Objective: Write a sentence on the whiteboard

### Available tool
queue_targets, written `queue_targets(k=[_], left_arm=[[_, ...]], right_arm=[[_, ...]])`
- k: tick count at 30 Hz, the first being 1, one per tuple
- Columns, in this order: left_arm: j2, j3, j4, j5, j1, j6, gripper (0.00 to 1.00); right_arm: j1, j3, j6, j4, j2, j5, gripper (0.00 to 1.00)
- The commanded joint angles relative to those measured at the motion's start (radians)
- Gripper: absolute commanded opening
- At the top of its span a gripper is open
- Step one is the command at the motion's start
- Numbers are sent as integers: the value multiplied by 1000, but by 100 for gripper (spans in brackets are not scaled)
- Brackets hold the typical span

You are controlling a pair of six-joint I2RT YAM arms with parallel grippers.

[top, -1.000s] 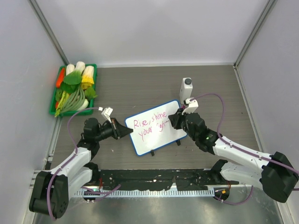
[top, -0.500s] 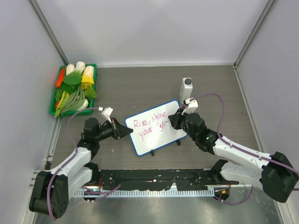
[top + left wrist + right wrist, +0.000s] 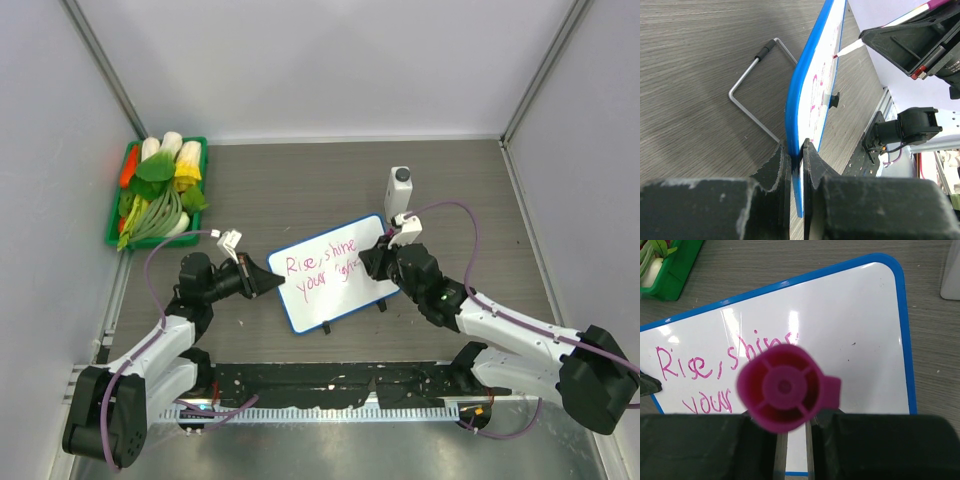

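A grey-brown wood-grain bench (image 3: 300,190) filled the floor of a booth with pale plain walls (image 3: 320,60) and metal corner posts. The whiteboard (image 3: 335,272) sat near the middle of the bench, skewed so that its right end pointed between two and three o'clock. The left hand (image 3: 272,283) was clamped on the blue rim at the board's nine o'clock edge. In the left wrist view a bent wire leg (image 3: 747,85) showed behind the board. At three o'clock the right hand (image 3: 378,258) was closed around a pink marker (image 3: 785,387), its tip touching the white face. The sentence (image 3: 322,268) ran in two pink lines, "Rise, shine" above "your"; the last word was too small to read. A green tray (image 3: 112,225) of vegetables stood at ten o'clock, and a white bottle (image 3: 399,190) at one o'clock.
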Motion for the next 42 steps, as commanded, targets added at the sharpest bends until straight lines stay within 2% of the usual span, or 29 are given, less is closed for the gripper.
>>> queue_targets(k=[1,12,34,42], left_arm=[[-4,-6,27,-54,8,74,0],[-2,-5,29,-54,8,74,0],[-7,-6,27,-54,8,73,0],[-7,-6,26,-58,8,76,0]], right_arm=[[-1,-20,-5,-37,-13,-12,1],[-1,-46,-6,-59,-33,10,1],[-1,23,-20,-5,-18,92,1],[-2,57,-23,-21,-51,53,1]])
